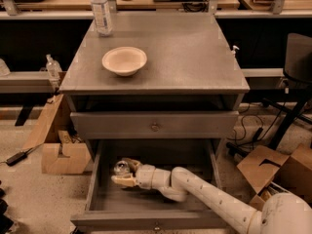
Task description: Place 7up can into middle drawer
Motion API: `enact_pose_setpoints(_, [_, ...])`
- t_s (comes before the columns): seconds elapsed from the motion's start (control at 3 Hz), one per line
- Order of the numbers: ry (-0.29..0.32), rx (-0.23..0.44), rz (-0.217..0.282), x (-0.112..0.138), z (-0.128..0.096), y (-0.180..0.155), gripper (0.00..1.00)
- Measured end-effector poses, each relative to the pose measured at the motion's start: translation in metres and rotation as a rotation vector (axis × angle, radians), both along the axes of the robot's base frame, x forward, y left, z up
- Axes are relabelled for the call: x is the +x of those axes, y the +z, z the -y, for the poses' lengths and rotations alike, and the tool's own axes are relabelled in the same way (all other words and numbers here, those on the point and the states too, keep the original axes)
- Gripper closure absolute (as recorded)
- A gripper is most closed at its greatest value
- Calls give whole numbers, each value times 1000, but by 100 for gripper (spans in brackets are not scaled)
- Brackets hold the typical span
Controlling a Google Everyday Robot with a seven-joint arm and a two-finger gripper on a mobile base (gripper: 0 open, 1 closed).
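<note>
The middle drawer point(146, 202) is pulled open at the bottom of the grey cabinet. My arm reaches into it from the lower right. My gripper point(125, 172) is low over the left part of the drawer floor, with one finger above and one below the 7up can point(121, 167). The can shows as a small silvery object between the fingers, at or just above the floor near the drawer's left wall. The gripper is open around it. The fingers hide much of the can.
The upper knobbed drawer point(155, 126) is closed just above the arm. A cream bowl point(124, 60) and a clear water bottle point(101, 11) stand on the cabinet top. Cardboard boxes lie on the floor at left point(63, 155) and right point(273, 172).
</note>
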State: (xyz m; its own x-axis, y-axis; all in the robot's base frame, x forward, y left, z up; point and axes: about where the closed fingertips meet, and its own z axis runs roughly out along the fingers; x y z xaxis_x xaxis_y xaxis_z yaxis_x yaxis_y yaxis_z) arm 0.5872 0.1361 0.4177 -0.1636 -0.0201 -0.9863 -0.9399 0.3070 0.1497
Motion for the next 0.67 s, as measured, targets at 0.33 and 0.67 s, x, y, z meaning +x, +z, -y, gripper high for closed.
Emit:
enact_pose_setpoints(0.33, [2,1,0,0,-1,0,0])
enact_pose_setpoints(0.67, [2,1,0,0,-1,0,0])
